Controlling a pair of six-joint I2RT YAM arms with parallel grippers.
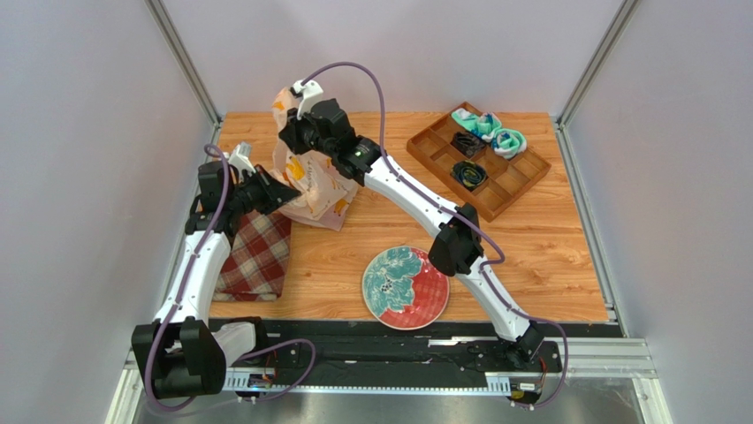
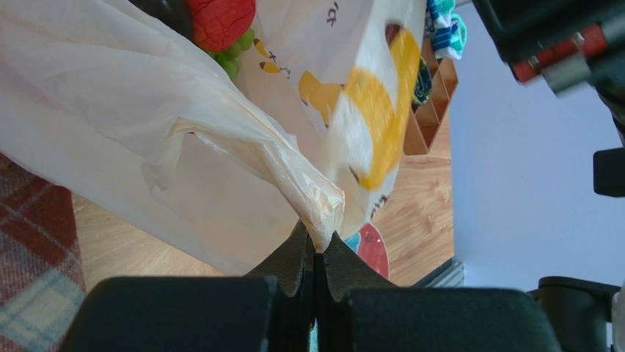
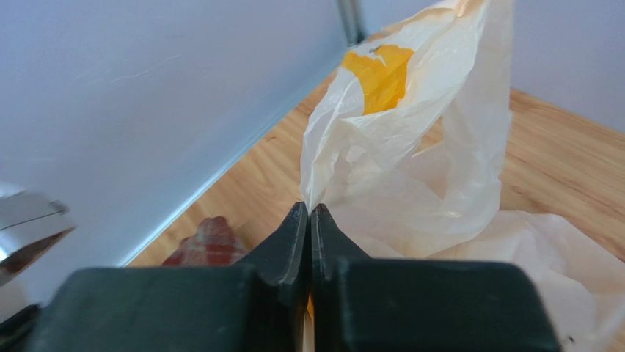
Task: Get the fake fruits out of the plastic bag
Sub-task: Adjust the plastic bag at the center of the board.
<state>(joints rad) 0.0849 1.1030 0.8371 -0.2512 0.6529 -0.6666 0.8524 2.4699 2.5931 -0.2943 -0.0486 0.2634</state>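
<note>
Fingers (image 2: 295, 258) of the left gripper (image 2: 315, 248) are squeezed shut on a twisted bit of the plastic bag (image 2: 147, 110). The right gripper (image 3: 309, 214) has its fingers (image 3: 290, 242) pinched tight on another thin edge of the bag, higher up. The bag hangs stretched between the two grippers, over the back left part of the table (image 1: 530, 247). In the left wrist view, a red strawberry (image 2: 220, 20) and some green grapes (image 2: 233, 57) peek out between the folds of the bag. A red plaid cloth (image 1: 258, 256) lies on the table just beside the bag, under the left arm. A teal and red plate (image 1: 406, 287) sits near the front. A wooden tray (image 1: 477, 159) with little boxes is at the back right, well apart from the bag.
</note>
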